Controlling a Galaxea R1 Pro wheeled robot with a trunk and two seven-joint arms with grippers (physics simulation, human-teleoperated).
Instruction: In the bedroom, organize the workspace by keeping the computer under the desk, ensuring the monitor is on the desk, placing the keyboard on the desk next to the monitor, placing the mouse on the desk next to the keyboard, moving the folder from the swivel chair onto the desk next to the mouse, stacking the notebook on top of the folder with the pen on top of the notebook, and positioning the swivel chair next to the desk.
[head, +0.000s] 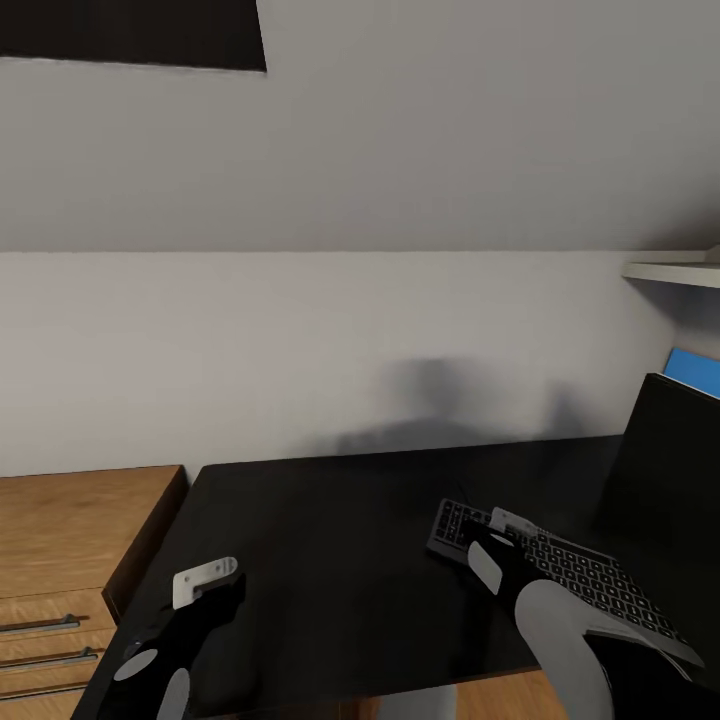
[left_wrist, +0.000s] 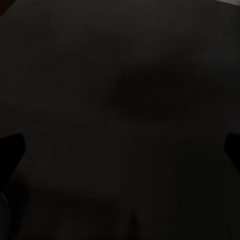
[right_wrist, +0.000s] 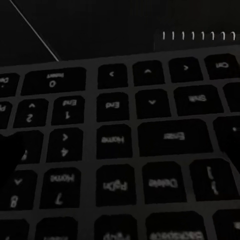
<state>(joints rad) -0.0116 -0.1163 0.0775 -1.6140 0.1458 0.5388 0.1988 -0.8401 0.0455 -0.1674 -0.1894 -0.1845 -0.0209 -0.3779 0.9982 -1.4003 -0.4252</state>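
The desk (head: 330, 560) stretched black across the lower part of the head view, its back edge against a pale wall and a light wooden drawer unit (head: 70, 560) standing just beside its left end. The keyboard (head: 590, 585) lay flat on the desk top toward the right, set at a slant, with its far end close to the foot of the monitor (head: 670, 470), which stood dark at the right edge. A strip of bright blue (head: 695, 372) showed behind the monitor's upper corner, and a white shelf (head: 675, 272) jutted from the wall above it. The right gripper (head: 495, 548) sat over the left end of the keyboard; whether its fingers were spread or pressed together I could not tell. The right wrist view looked closely down on the keys (right_wrist: 120, 140), among them Home, End, Enter and Delete, and the desk top lay beyond the keyboard's edge. The left gripper (head: 205, 585) hung low over the desk's left part, well apart from the keyboard, holding nothing; its wrist view was too dark to show how its fingers stood.
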